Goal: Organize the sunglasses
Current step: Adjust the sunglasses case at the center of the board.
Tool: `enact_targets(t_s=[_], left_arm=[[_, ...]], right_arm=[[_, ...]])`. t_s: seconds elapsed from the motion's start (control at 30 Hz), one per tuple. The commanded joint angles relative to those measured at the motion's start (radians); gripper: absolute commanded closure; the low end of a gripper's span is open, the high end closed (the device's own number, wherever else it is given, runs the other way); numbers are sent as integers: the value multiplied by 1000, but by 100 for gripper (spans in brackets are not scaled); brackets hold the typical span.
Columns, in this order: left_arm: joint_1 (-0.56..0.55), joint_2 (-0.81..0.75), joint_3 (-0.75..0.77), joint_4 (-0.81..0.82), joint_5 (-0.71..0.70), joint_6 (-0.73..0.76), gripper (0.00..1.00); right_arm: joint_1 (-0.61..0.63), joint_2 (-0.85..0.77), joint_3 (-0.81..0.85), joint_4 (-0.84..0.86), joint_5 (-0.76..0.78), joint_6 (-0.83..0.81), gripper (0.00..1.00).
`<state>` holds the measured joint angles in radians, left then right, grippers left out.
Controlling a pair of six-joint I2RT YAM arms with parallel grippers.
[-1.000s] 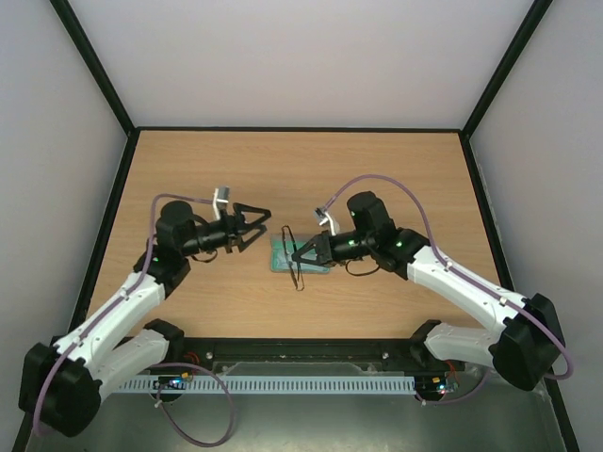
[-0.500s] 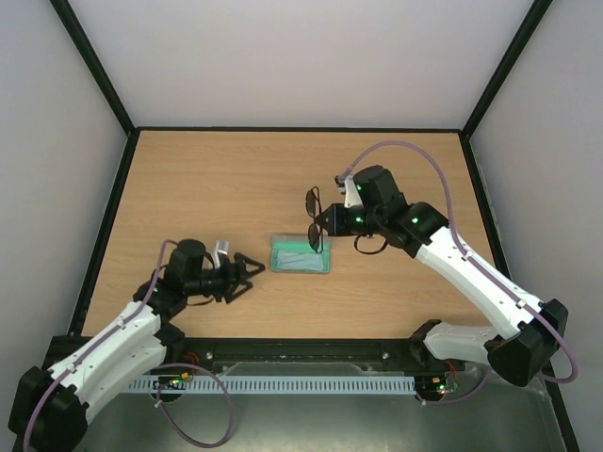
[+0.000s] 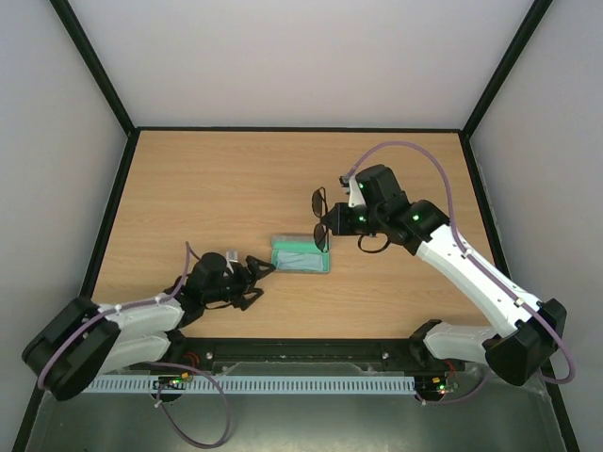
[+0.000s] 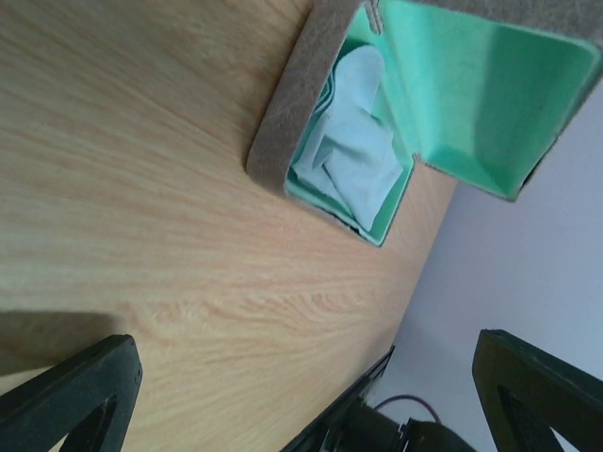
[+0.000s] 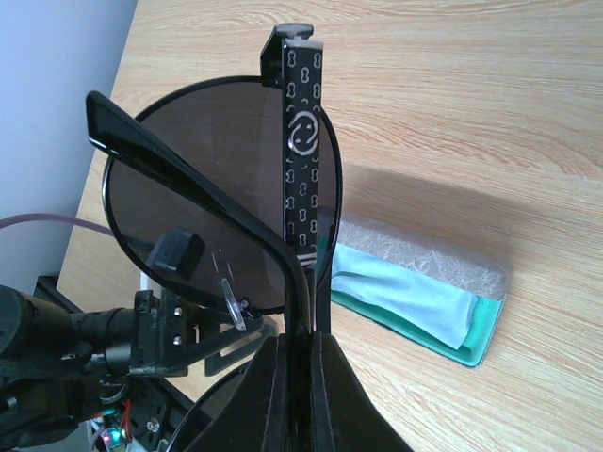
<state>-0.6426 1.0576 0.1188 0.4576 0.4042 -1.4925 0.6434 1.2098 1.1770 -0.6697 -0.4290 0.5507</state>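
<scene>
On one temple arm of the sunglasses [image 5: 217,198], a silvery ring emblem with a curl inside, and rows of small looped marks above and below it — too stylised to read as letters. Seen only from the right wrist; from above, just a thin dark outline.

Held clear of the table [image 3: 207,179] by the right gripper [image 3: 334,222], pinched shut on the thin black frame. Lenses nearly on edge, one beyond the other, so the long axis running from near to far, away from the arm bases. Patterned temple upright in the wrist view. Position: just past the far right corner of the grey case [image 3: 301,256] and above it.

Case open, teal lining showing, lid raised. Light blue cloth [image 4: 353,155] crumpled inside — clearest from the left wrist.

Left gripper [image 3: 256,274] spread wide, nothing between its fingers, low by the case's near left corner.
</scene>
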Motion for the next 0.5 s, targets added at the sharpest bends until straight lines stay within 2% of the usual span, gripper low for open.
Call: enact_targets(t_s=[0.0,0.17,0.47], left_arm=[[-37,120,-2,290,-116,-69,1],[-48,257,1,473,-191,-109,1],[-51,471,66,644,-247,-129,1]], right_arm=[[-19,-3,-1,-25,3,-21,99],[-34,-6,-8,-30,-7,-29,99],[-56,-10,-7,-57,-12,-56,99]])
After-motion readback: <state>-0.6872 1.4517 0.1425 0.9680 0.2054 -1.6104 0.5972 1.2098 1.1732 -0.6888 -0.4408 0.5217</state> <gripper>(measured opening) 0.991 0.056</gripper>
